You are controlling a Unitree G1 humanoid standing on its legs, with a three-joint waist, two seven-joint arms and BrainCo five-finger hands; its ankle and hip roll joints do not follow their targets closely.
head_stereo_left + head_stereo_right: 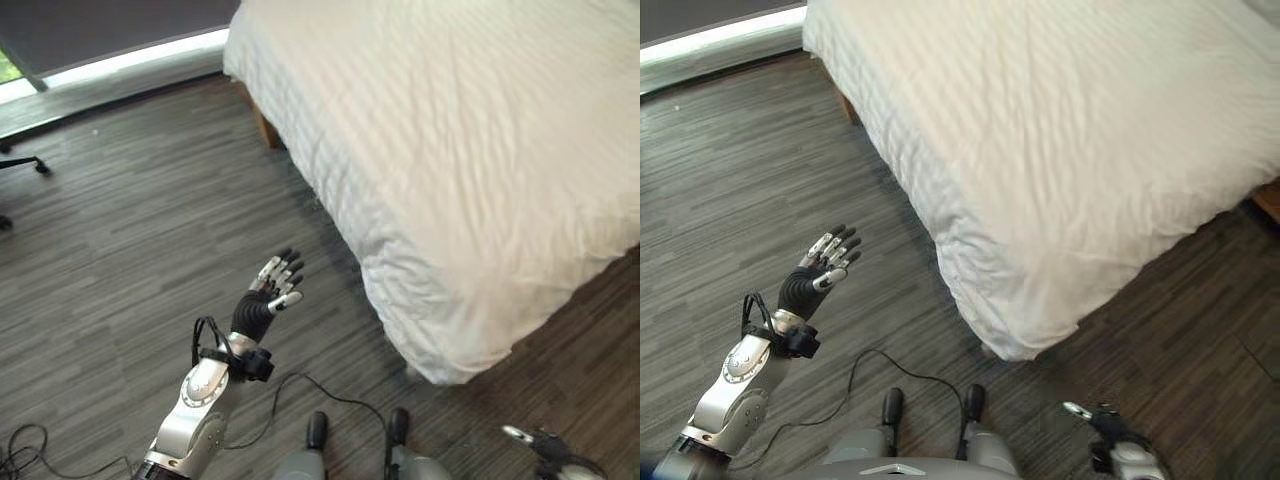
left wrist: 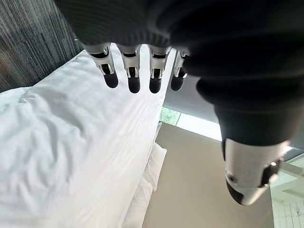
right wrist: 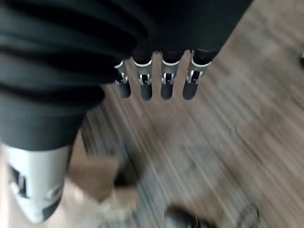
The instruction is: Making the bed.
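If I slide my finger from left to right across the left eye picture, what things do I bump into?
Chair foot at the left edge → left hand, open, raised over the wooden floor → white bed → right hand, low at the bottom right.

Both robot hands empty, fingers straight

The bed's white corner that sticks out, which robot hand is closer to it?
Probably the right hand; the left is raised open over the floor, farther from the bed corner. The right hand hangs low below that corner.
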